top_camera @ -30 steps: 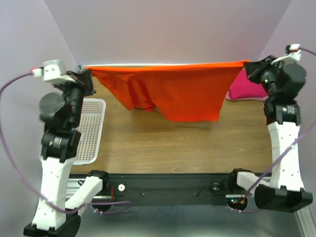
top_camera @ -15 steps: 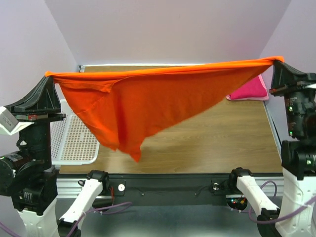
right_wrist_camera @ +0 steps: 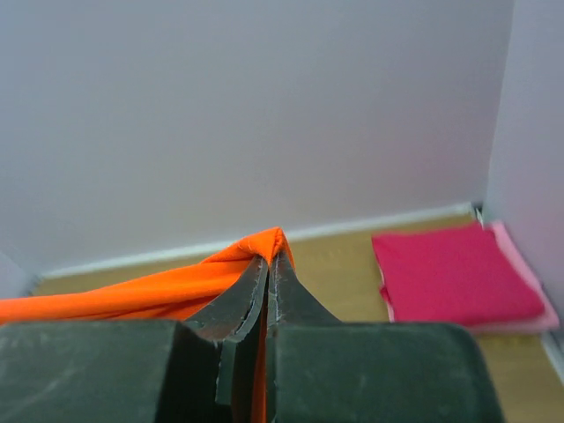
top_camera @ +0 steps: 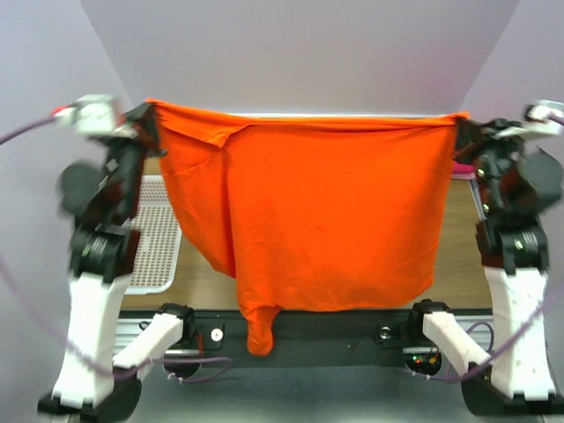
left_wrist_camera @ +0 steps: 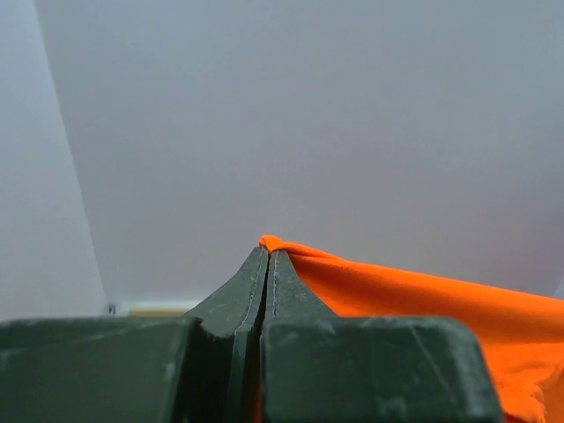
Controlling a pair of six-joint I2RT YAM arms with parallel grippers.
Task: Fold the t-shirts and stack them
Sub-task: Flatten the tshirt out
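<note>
Top external: orange shirt [top_camera: 326,211] hangs limp and light; best gripped at corners.
Left fingers [left_wrist_camera: 249,284]: clenched on its upper corner.
Right fingers [right_wrist_camera: 245,295]: clenched on the opposite corner, possibly hem.

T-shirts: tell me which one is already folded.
The magenta-pink t-shirt, lying folded flat on the table; the orange t-shirt hangs spread between the left pincer and right pincer.

orange t-shirt [top_camera: 326,211]: hanging, spread wide; magenta t-shirt [right_wrist_camera: 454,278]: folded flat, far-right corner

Robot test booth, plain lilac walls [top_camera: 291,53], wood-grain table [top_camera: 458,256], black mounting rail [top_camera: 335,330], trailing purple cables [top_camera: 211,361]
</note>
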